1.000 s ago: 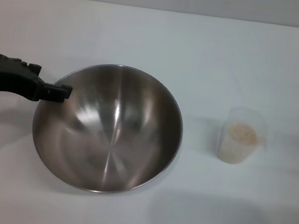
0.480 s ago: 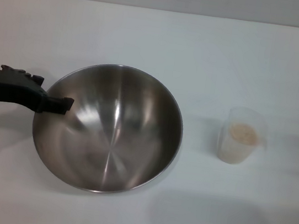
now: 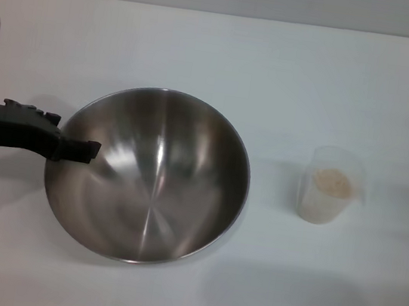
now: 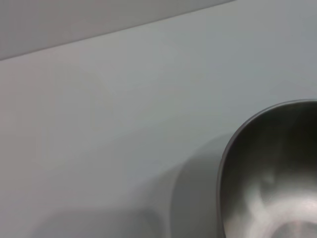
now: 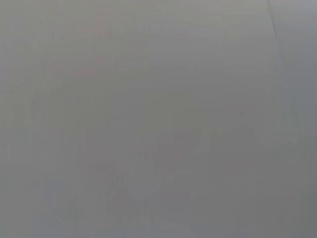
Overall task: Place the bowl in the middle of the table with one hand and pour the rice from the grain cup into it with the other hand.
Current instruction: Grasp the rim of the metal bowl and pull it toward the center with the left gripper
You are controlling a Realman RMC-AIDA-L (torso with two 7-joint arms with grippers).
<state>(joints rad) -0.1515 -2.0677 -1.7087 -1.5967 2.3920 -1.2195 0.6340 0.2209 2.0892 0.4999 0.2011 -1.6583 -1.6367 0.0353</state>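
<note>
The steel bowl (image 3: 147,183) sits empty and upright on the white table (image 3: 218,56), a little left of the middle. My left gripper (image 3: 83,150) reaches in from the left, its black tip lying over the bowl's left rim. It is open and does not hold the rim. In the left wrist view, part of the bowl (image 4: 277,173) shows with bare table beside it. The clear grain cup (image 3: 329,189) stands upright to the bowl's right, with rice (image 3: 333,182) inside. My right gripper is out of view, and its wrist view shows only a plain grey surface.
A hand's width of bare white table lies between bowl and cup. The table's far edge (image 3: 224,13) runs along the back against a grey wall.
The left arm has come lower, and its tip is still over the bowl's left rim. Bowl and cup have stayed put.
</note>
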